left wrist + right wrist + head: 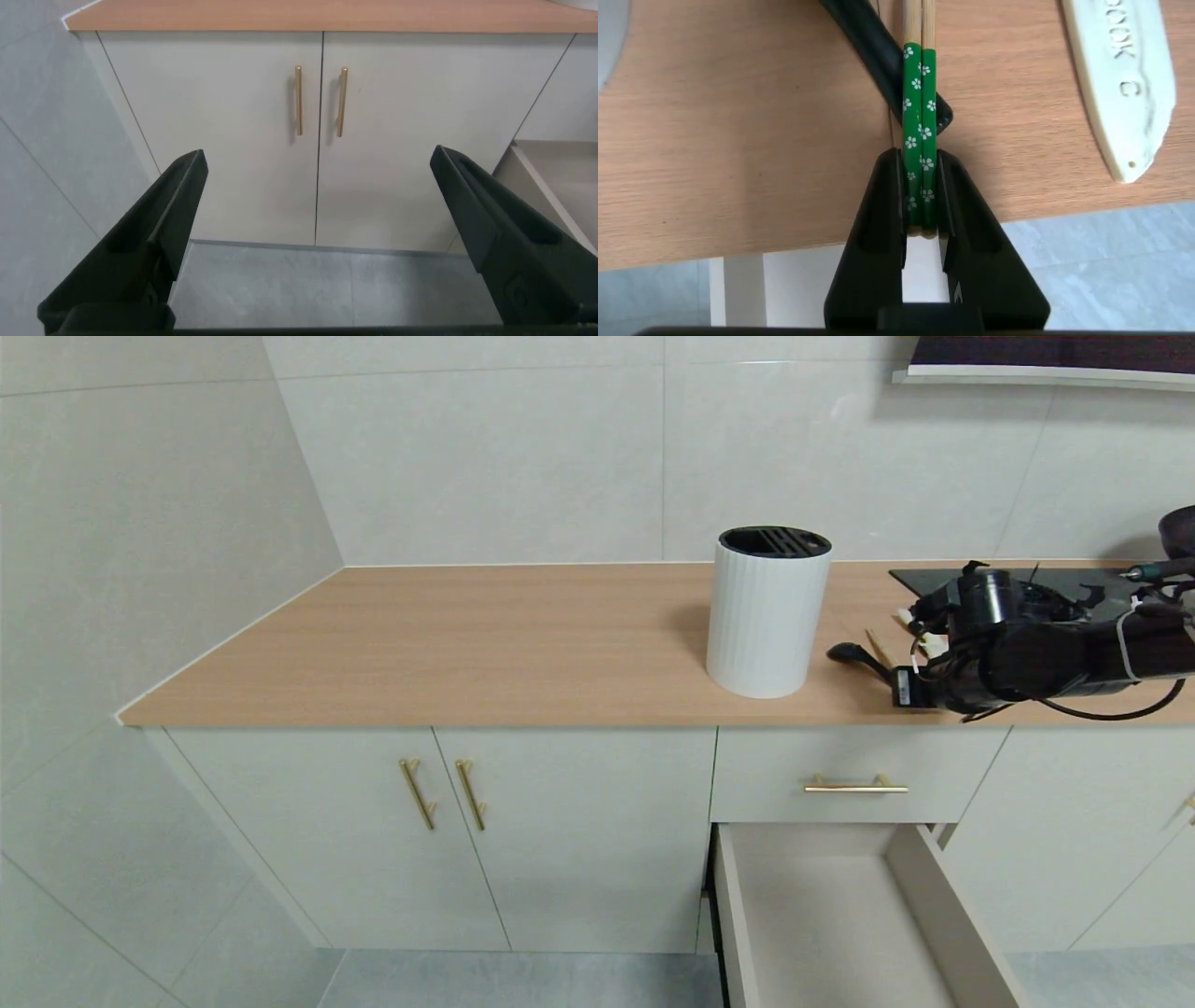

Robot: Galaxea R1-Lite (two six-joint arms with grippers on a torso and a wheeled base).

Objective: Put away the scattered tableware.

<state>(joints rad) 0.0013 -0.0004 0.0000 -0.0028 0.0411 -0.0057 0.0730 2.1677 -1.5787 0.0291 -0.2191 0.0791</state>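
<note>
Bright, even light, soft shadow beside white holder (767, 616)

We see the chopsticks (918, 103) run past the right wrist view's edge, their near ends buried between the right hand's (922, 201) fingers. The black spoon (868, 47) beneath them is cropped too. So is a white ceramic piece (1120, 84), too cropped to identify. The open drawer (822, 924) is cut off below.
</note>
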